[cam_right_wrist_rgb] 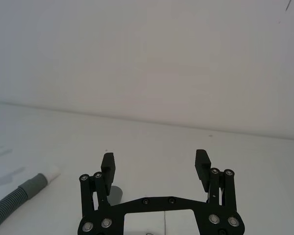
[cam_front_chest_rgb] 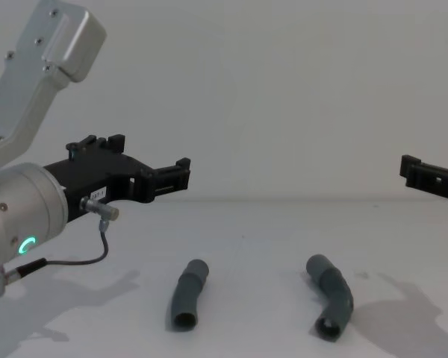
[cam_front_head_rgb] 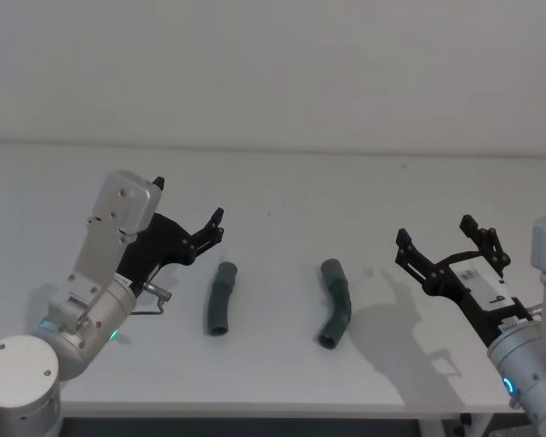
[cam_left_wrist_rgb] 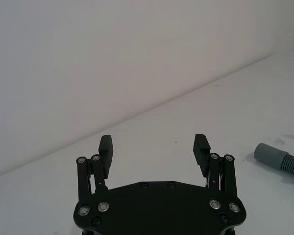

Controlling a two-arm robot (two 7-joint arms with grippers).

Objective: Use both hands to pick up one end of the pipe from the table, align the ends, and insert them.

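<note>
Table (cam_front_head_rgb: 282, 182): pale, matt and wide; both pipe pieces lie on it.
Left gripper (cam_front_head_rgb: 189, 200): raised above the table's left side, fingers spread wide, holding nothing.
Right gripper (cam_front_head_rgb: 435, 229): raised above the table's right side, fingers spread wide, holding nothing.
Left pipe piece (cam_front_head_rgb: 220, 299): dark grey, slightly bent, lying between the grippers, nearer the left one.
Right pipe piece (cam_front_head_rgb: 335, 302): dark grey, more sharply bent, well apart from the other piece.

Plain white wall (cam_front_head_rgb: 273, 64) at back, w/ tiny dark mark (cam_right_wrist_rgb: 287, 5).
</note>
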